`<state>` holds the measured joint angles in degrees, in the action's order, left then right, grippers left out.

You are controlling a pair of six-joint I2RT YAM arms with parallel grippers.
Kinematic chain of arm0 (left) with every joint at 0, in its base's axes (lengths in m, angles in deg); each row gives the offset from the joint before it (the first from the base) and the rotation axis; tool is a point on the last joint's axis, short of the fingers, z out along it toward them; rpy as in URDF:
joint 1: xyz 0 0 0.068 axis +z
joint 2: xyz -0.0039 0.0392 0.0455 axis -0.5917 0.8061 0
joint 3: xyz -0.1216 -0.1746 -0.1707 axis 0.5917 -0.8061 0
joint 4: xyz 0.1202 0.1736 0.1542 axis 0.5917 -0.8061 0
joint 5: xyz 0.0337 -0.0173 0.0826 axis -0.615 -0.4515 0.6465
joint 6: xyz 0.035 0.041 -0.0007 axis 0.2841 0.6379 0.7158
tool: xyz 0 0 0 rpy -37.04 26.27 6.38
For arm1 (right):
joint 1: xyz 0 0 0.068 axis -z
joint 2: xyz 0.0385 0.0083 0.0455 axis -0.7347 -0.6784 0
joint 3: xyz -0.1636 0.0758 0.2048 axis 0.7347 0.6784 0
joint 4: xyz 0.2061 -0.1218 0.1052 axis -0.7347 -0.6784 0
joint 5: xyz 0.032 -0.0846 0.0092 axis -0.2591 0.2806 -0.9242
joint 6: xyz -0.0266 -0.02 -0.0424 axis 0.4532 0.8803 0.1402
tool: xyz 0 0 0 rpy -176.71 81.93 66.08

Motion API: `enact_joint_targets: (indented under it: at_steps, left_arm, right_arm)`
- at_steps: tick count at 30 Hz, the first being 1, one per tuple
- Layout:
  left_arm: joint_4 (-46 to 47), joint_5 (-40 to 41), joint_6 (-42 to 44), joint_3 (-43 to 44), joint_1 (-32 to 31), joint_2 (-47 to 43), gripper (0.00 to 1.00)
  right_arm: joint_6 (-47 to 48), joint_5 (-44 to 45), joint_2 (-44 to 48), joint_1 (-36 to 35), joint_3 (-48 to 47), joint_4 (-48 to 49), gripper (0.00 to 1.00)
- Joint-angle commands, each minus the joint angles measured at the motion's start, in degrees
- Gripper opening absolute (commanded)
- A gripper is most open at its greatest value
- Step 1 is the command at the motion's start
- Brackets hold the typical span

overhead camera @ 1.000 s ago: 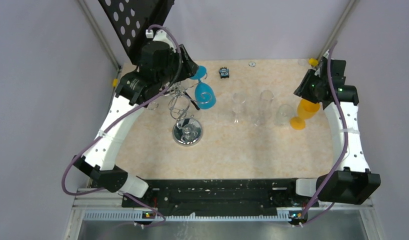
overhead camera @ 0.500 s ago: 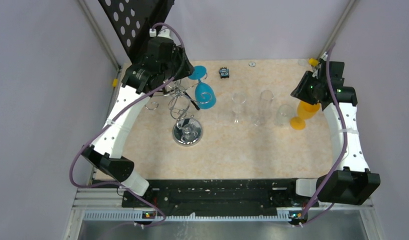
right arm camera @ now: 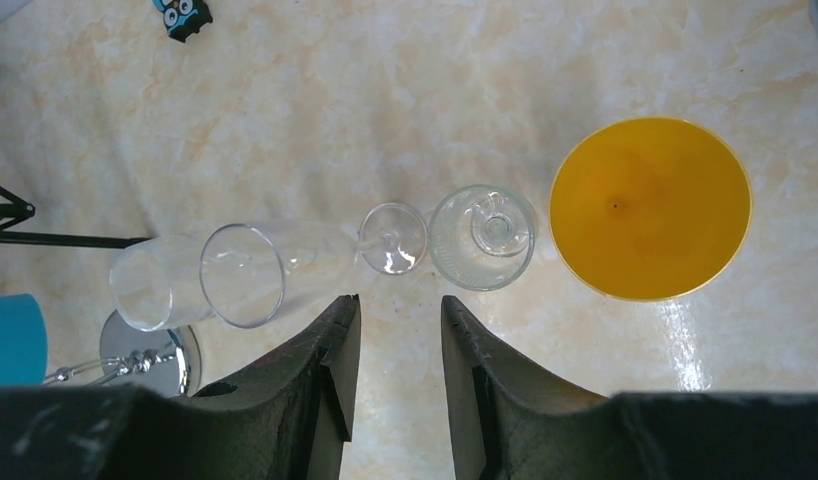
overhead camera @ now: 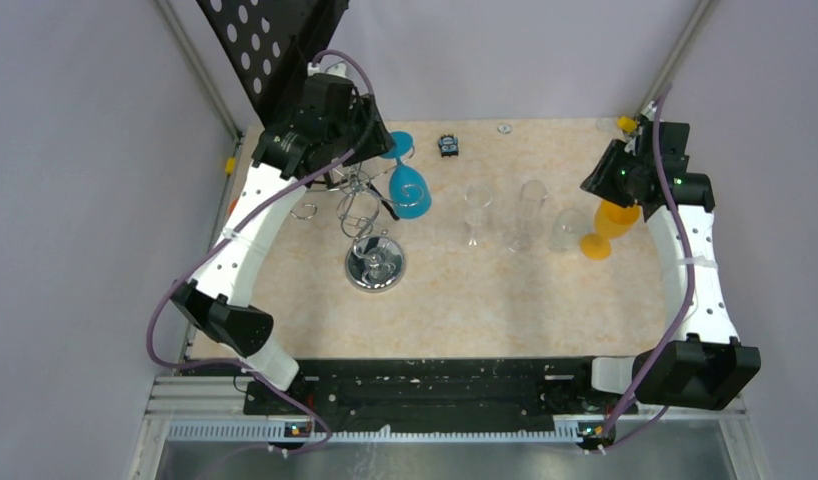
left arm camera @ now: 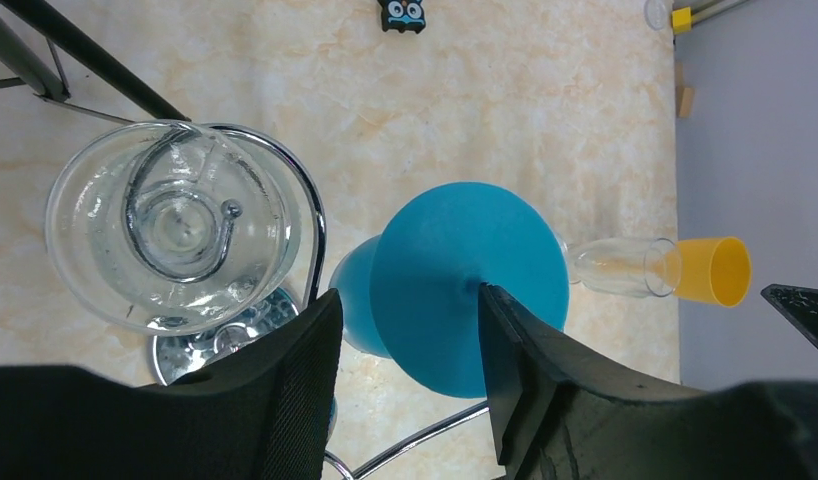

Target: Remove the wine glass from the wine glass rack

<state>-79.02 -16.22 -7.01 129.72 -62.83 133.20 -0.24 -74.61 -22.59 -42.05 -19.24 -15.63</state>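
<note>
The wine glass rack is a silver wire tree on a round chrome base at the table's left. A blue wine glass hangs upside down from one of its arms. In the left wrist view its round blue foot faces the camera, with the bowl behind it. A clear glass hangs on a curled hook beside it. My left gripper hovers open just above the blue foot, one finger near the stem's centre. My right gripper stands open near the orange glass at the right.
Three clear glasses and an orange glass stand in a row on the table's right half. A small owl figure lies near the back. A black perforated plate on a tripod rises behind the rack.
My left arm has come down a little over the rack, and its jaws have shifted slightly. The blue glass and the right arm have stayed in place.
</note>
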Motion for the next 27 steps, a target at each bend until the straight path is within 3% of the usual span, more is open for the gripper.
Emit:
enact_joint_targets:
  at_steps: [1, 7, 13, 22, 27]
  left_arm:
    - [1.97, -4.49, -2.78, 0.85, 1.31, -0.22, 0.56]
    - [9.37, -10.8, -8.92, -5.39, 3.51, -4.15, 0.55]
    - [13.71, -15.81, -12.98, -10.15, 5.4, -5.78, 0.46]
    - [22.02, -20.17, -17.6, -16.02, 6.47, -9.74, 0.23]
    - [24.38, -21.63, -19.31, -17.09, 6.45, -10.54, 0.02]
  right_arm:
    - [-0.47, -0.85, 1.89, -0.49, -0.66, 1.8, 0.36]
    - [-0.43, -0.72, 2.54, -0.58, -0.45, 1.75, 0.36]
    - [-0.5, -0.86, 2.67, -0.58, -0.48, 1.75, 0.36]
    - [-0.54, -0.73, 3.18, -0.59, -0.13, 1.86, 0.36]
    - [-0.5, -0.56, 3.39, -0.58, -0.04, 1.9, 0.36]
